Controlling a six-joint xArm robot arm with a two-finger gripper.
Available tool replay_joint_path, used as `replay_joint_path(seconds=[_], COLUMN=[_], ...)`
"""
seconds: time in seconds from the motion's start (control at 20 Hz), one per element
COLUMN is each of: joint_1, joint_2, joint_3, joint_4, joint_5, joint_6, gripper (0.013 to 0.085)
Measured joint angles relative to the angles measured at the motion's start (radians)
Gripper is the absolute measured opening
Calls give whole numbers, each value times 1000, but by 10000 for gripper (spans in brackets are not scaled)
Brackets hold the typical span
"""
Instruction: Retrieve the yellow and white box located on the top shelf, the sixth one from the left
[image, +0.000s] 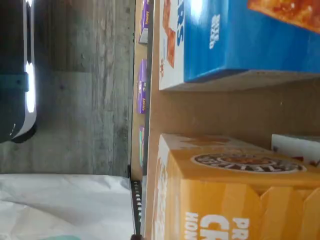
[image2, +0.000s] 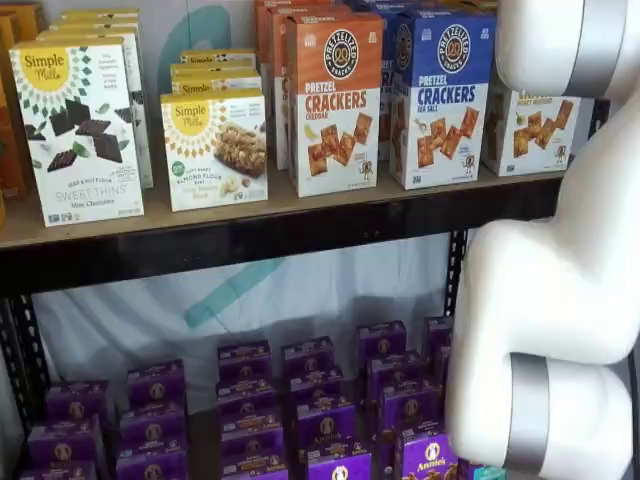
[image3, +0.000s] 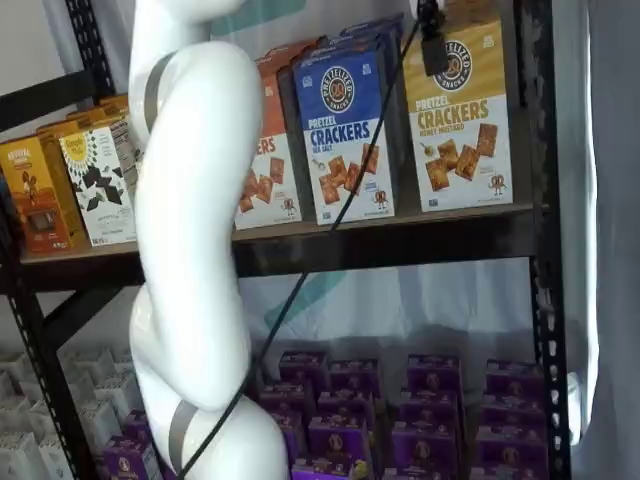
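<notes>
Overhead, end effector (image3: 433, 40) tip before yellow and white box (image3: 462, 120), upper face.

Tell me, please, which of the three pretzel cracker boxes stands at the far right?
The yellow and white box, right of the blue box and the orange box.

White arm (image3: 190, 250) rises tall, bent at its grey-banded joints; in a shelf view its upper links (image2: 560, 240) fill the right side. Fingers seen in the other shelf view.

On the top shelf (image3: 400, 235), a bare gap separates the yellow and white box (image3: 458, 120) from the blue box (image3: 345, 135).
</notes>
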Motion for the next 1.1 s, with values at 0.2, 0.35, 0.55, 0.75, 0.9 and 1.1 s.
replay_joint_path(seconds=[0.2, 0.35, 0.55, 0.75, 0.9, 1.1], joint_1=[-6, -11, -16, -19, -24, -30], joint_2=[6, 7, 4, 4, 7, 10], joint_3=[-9, -12, -7, -9, -13, -20], joint_4=[9, 15, 24, 29, 35, 42], joint_5=[8, 8, 2, 4, 5, 7], joint_6=[-3, -5, -8, -9, -12, -15], gripper=[810, 810, 730, 730, 730, 730])
